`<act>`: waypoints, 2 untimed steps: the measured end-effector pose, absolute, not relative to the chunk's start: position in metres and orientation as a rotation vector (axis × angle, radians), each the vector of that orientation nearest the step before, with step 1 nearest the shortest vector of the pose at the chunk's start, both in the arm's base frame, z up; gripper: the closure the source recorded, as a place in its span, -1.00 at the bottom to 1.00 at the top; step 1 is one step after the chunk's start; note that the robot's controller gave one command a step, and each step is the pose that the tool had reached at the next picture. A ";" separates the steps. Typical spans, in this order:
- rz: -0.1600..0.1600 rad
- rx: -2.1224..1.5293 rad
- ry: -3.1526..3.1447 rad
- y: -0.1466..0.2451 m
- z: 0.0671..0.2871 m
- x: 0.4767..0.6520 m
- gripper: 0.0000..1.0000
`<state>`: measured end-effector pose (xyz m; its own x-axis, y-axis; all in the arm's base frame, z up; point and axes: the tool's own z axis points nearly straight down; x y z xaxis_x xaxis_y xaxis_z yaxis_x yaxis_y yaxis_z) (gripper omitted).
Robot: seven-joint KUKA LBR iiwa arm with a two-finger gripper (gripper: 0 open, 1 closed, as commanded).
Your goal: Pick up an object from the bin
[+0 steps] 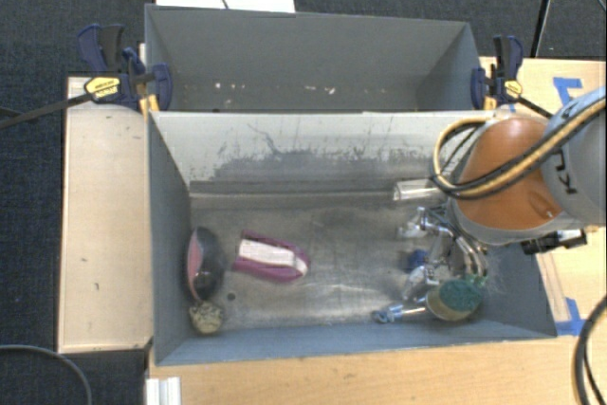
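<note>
Pick not done, nothing visibly lifted. Two-finger metal gripper (442, 276) low inside grey metal bin (313, 156); open or closed: cannot tell. Round dark-green disc (458, 298) just beside gripper, contact unclear. Small blue piece (389, 313) near gripper. Purple-white packet (271, 259), pink-black oval (202, 263) and beige lump (207, 318) well apart from gripper. Left to do, likely: secure grasp, lift.

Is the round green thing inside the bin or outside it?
Inside: the round green thing sits within the bin, at its right end, by the gripper.

Purple-white packet (271, 259), dark oval (203, 263) and tan lump (207, 318) lie well away from gripper.
</note>
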<state>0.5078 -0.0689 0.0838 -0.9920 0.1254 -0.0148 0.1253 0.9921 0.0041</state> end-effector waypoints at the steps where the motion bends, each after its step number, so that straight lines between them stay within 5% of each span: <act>1: -0.005 -0.133 3.132 -0.121 0.081 0.557 -1.00; 2: -0.002 -0.135 3.135 -0.120 0.082 0.556 1.00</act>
